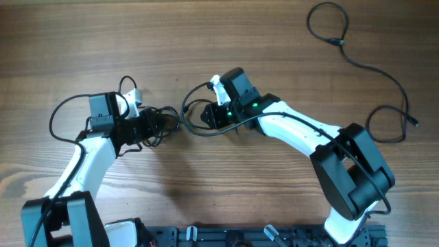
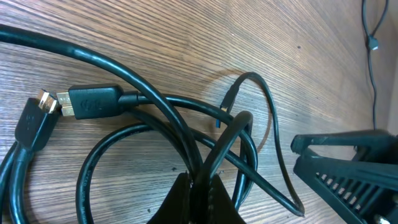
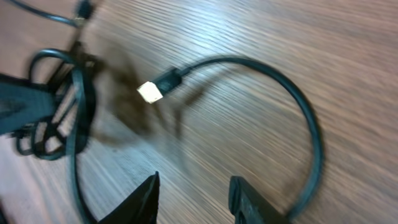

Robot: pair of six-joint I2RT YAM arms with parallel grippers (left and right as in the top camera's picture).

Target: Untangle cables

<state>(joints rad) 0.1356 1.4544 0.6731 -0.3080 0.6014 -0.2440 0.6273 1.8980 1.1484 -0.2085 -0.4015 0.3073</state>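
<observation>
The left arm (image 1: pixel 82 161) and the bent right arm (image 1: pixel 302 134) are stretched low toward the middle of the tabletop (image 1: pixel 226 41), where the cables (image 1: pixel 159 122) are bunched between them. Only in the wrist views is the left gripper (image 2: pixel 200 186) seen pinched on one of them, and the right gripper (image 3: pixel 194 196) seen with jaws apart over bare wood near a pale-tipped plug (image 3: pixel 151 92).

My right wrist view is blurred: the cables (image 3: pixel 59 102) at its left edge are a dark smear whose crossings I cannot follow, and the bottom edge cuts off my right gripper (image 3: pixel 196 198). In the left wrist view only the tips of my left gripper (image 2: pixel 200 198) show, with strands vanishing between them. From overhead my left gripper's fingers are hard to tell from the cables, and the plugs of the far cable (image 1: pixel 370 68) are too small to tell.
</observation>
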